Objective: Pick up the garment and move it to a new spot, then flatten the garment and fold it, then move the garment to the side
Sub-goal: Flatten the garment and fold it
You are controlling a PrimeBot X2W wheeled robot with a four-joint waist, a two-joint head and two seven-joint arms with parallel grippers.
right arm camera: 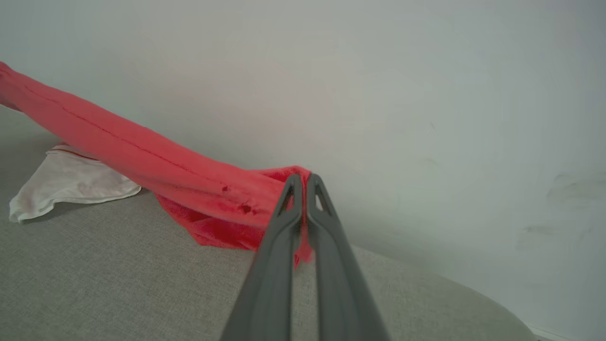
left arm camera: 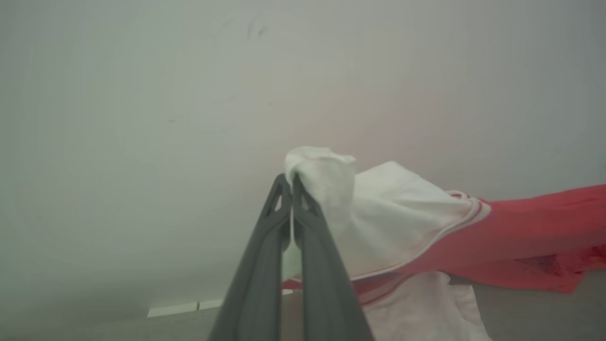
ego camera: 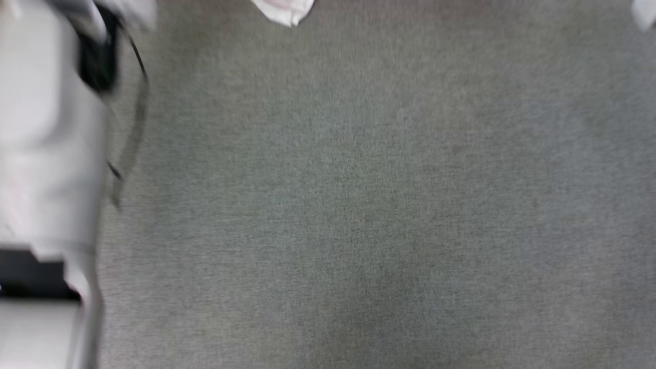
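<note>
The garment (left arm camera: 511, 227) is a red shirt with white sleeves and striped trim, stretched in the air between my two grippers above the grey surface. My left gripper (left arm camera: 288, 179) is shut on a bunched white sleeve at its tips. In the right wrist view the garment (right arm camera: 142, 156) runs as a taut red band from the upper left down to my right gripper (right arm camera: 303, 179), which is shut on its red edge. A white sleeve (right arm camera: 66, 182) trails on the surface. In the blurred head view a white bit of the garment (ego camera: 284, 10) shows at the top edge.
The grey fabric surface (ego camera: 359, 205) fills the head view. My pale forearm (ego camera: 46, 154) with a dark cable stands at the left. A pale wall (right arm camera: 426, 94) rises behind the surface, whose rounded edge (right arm camera: 473, 293) curves away at the right.
</note>
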